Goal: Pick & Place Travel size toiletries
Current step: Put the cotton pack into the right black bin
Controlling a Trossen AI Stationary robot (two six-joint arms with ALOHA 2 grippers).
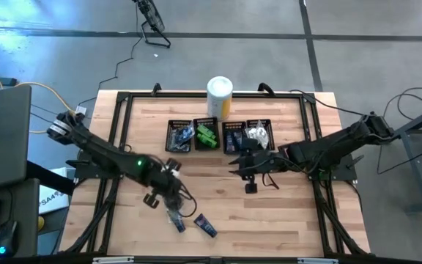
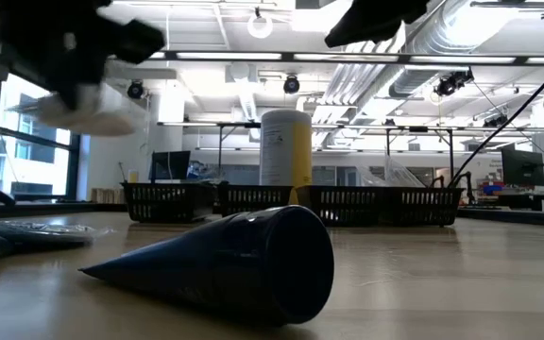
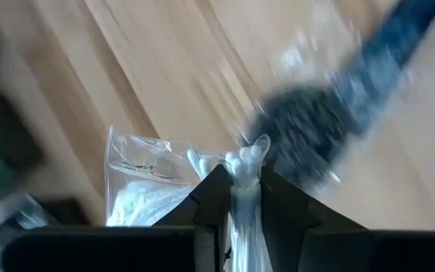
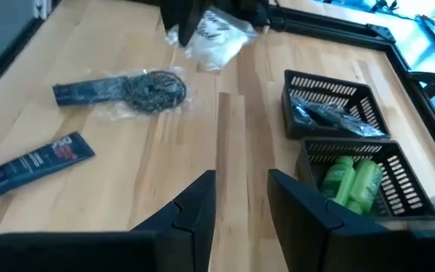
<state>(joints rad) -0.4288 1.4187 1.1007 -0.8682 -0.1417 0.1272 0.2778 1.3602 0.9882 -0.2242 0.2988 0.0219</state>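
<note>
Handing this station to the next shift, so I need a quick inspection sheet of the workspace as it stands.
Surface: pale wooden table.
Job's things: clear plastic sachet lifted; dark blue tube and black bagged bundle loose; four black mesh bins part filled.
Clutter: white-and-yellow canister.
Grippers: left gripper pinching sachet; right gripper partly open, empty.
Cables: black cable on floor.
Surroundings: open workshop, nobody seen.

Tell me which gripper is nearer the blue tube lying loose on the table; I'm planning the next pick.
Left. The left gripper hangs just beside the blue tube, pinching a clear sachet. The right gripper sits partly open farther off, near the bins.
</note>
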